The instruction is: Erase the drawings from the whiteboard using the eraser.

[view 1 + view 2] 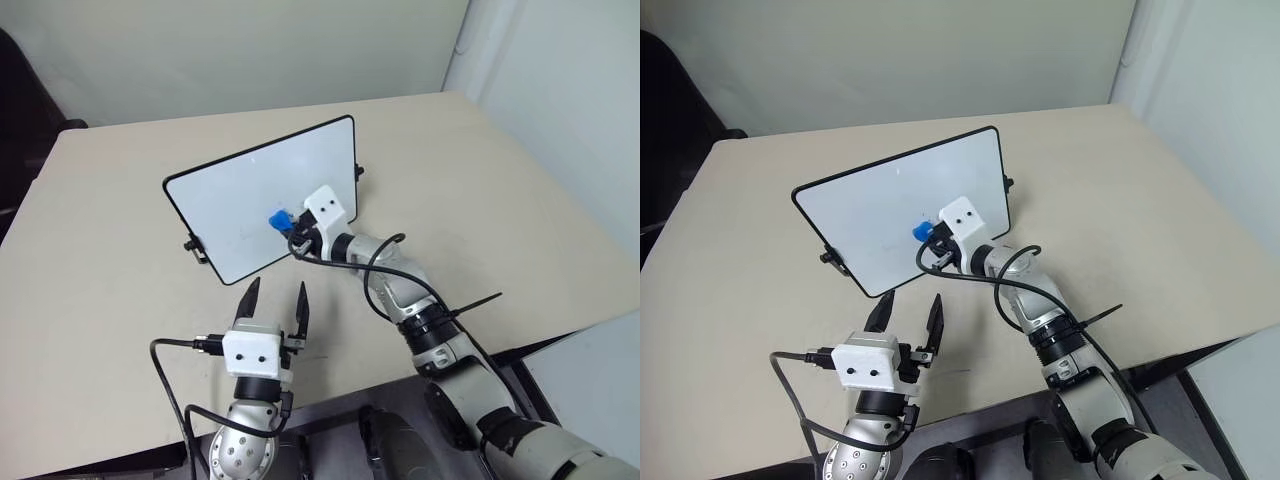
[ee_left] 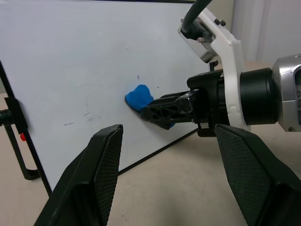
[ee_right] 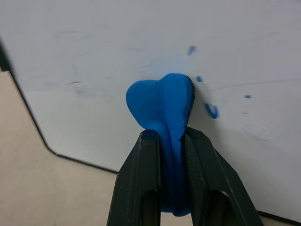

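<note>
No legible writing anywhere – the whiteboard (image 1: 255, 195) at frame centre carries only blue flecks (image 3: 211, 111). It stands on a beige table (image 1: 110, 300) before a pale wall (image 1: 250, 50). The right gripper (image 3: 170, 141) pinches the eraser (image 3: 162, 106) against the board; the left gripper (image 1: 272, 300) – lower centre – is spread wide, empty.

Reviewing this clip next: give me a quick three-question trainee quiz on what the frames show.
1. True or false: the left gripper is clamped on the eraser.
2. Which surface does the eraser press against?
3. Blue drawings beside the eraser: A) all wiped away B) a few specks remain.

Key:
1. False; its fingers stand open, and the right gripper holds the eraser.
2. The whiteboard.
3. B.
</note>
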{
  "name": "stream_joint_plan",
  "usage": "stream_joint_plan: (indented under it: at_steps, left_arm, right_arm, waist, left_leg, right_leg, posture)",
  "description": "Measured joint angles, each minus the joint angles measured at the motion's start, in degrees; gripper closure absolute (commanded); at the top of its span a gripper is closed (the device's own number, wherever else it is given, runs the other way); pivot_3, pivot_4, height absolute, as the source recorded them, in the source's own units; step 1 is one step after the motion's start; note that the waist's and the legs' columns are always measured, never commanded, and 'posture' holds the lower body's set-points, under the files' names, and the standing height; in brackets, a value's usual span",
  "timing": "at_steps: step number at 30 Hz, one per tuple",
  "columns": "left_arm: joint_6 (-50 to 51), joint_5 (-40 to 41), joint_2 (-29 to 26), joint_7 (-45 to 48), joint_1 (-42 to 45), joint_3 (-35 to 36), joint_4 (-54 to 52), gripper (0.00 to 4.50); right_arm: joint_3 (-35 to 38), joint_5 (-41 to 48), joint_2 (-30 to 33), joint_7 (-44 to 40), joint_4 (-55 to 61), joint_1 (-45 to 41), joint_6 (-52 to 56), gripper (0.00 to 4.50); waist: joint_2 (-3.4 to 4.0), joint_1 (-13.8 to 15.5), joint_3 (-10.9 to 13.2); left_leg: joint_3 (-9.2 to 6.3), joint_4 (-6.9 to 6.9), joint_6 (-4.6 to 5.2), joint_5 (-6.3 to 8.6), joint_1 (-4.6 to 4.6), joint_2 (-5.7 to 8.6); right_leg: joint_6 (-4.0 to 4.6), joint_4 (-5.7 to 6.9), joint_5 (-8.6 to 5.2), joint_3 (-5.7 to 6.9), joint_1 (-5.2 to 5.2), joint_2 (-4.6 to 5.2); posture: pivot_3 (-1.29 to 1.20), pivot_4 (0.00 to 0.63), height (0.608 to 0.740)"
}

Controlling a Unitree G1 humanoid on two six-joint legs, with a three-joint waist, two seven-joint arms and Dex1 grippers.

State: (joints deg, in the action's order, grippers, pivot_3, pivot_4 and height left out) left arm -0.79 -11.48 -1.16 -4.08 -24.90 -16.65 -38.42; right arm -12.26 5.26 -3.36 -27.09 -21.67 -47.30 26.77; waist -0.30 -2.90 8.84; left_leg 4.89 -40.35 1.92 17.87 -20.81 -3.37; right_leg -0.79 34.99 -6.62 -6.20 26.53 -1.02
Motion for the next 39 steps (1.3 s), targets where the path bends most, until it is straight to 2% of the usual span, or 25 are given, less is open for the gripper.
stream_joint_plan:
  at_steps: [4,16,24,28,39]
  left_arm:
    - [0.0,0.0,0.0,0.0,0.1,0.0,0.0,1.08]
    - [0.0,-0.1,0.0,0.0,0.1,0.0,0.0,1.08]
    - [0.0,-0.3,0.0,-0.1,-0.2,-0.1,-0.1,1.08]
    - [0.0,-0.4,0.0,-0.1,-0.4,-0.1,-0.1,1.08]
    - [0.0,-0.3,0.0,-0.1,-0.3,-0.1,-0.1,1.08]
  right_arm:
    - [1.5,0.0,0.6,2.0,-0.9,-0.5,-0.4,4.1]
    - [4.4,-0.1,1.3,5.0,-4.2,-1.8,-1.9,4.1]
    - [-0.1,-0.9,1.2,1.2,-0.8,-0.2,-1.3,4.1]
    - [-2.1,-1.6,1.2,0.3,-0.3,0.1,-0.9,4.1]
    - [-1.4,-2.5,1.5,1.6,-2.8,-0.8,-1.4,4.1]
  waist:
    - [-0.01,0.1,0.0]
    - [-0.01,0.1,0.0]
    - [-0.01,-0.1,0.0]
    - [-0.01,-0.1,0.0]
    - [-0.01,0.0,0.0]
  left_leg:
    - [0.01,-0.14,0.01,-0.23,0.03,0.0]
    - [0.01,-0.33,0.01,-0.26,0.01,0.0]
    - [0.03,-0.31,-0.11,-0.17,-0.22,-0.06]
    - [0.03,-0.23,-0.21,-0.06,-0.21,-0.15]
    - [0.04,-0.2,-0.2,-0.09,-0.12,-0.2]
  right_leg:
    - [-0.33,-0.05,-0.1,0.0,-0.05,0.02]
    - [-0.43,-0.05,0.03,0.03,-0.08,0.03]
    - [-0.41,-0.01,0.07,0.1,-0.05,0.02]
    - [0.0,-0.04,0.33,0.16,0.0,-0.04]
    - [-0.01,-0.07,0.32,0.17,0.01,-0.06]
  posture:
    - [0.0,0.15,0.731]
    - [0.0,0.15,0.731]
    - [0.0,0.15,0.731]
    - [0.0,0.15,0.731]
    - [0.0,0.15,0.731]
